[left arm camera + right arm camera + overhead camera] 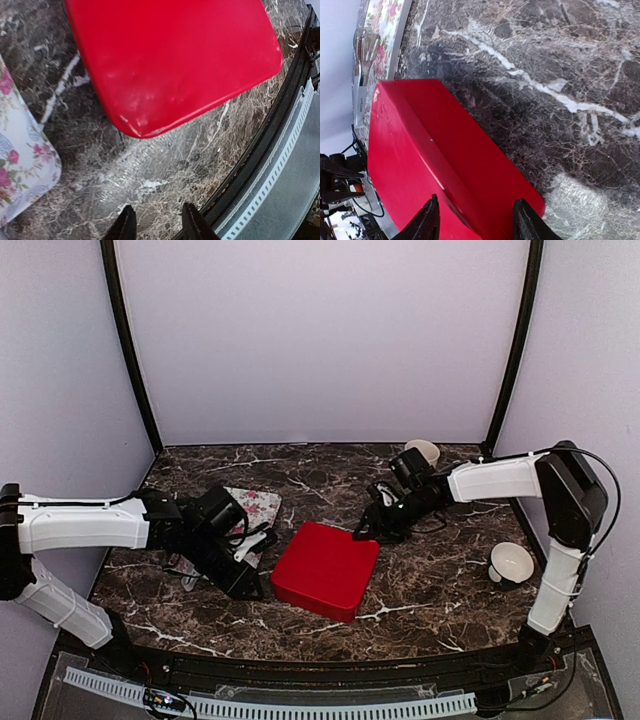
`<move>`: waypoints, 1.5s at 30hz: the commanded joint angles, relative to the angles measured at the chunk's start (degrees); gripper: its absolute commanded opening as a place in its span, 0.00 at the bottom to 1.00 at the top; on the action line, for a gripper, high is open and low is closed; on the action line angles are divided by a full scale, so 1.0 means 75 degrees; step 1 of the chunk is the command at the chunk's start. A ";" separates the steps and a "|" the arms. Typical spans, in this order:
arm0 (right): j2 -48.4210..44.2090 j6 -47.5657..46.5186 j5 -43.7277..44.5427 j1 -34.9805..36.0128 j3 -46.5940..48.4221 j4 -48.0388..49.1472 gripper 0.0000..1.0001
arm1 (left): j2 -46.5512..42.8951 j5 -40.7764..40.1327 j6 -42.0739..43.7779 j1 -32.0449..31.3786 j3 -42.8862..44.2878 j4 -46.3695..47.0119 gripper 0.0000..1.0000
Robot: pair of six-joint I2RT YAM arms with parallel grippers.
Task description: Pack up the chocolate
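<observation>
No chocolate shows in any view. A closed red box (325, 568) lies in the middle of the table; it also shows in the left wrist view (170, 60) and the right wrist view (445, 165). My left gripper (250, 575) is open and empty, low over bare marble just left of the box's near corner (157, 225). My right gripper (365, 530) is open at the box's far right corner, its jaws spread across the box's edge (475, 220). I cannot tell whether it touches the box.
A floral-patterned tray (255, 505) lies left of the box, partly under the left arm (20, 150). A white mug (423, 451) stands at the back right. A white bowl (511, 562) sits by the right arm's base. The table's front rail (280, 165) runs close to the left gripper.
</observation>
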 commanded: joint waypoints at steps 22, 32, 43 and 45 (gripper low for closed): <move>-0.3309 0.2907 -0.0101 0.1565 -0.4179 0.2302 0.52 | 0.2324 0.0253 -0.0437 0.1159 0.1772 0.1078 0.35; -0.4196 0.2121 0.0646 0.1676 -0.2778 0.0099 0.42 | 0.0923 -0.0530 -0.0012 -0.0033 0.1862 -0.0320 0.30; -0.2827 0.2039 0.0498 0.2060 -0.2914 0.0396 0.32 | 0.2251 -0.0314 -0.0342 -0.0605 0.1652 0.0337 0.27; -0.2759 0.1872 0.0586 0.2033 -0.2742 0.0085 0.32 | 0.2217 -0.0437 -0.0266 -0.0599 0.1775 0.0191 0.27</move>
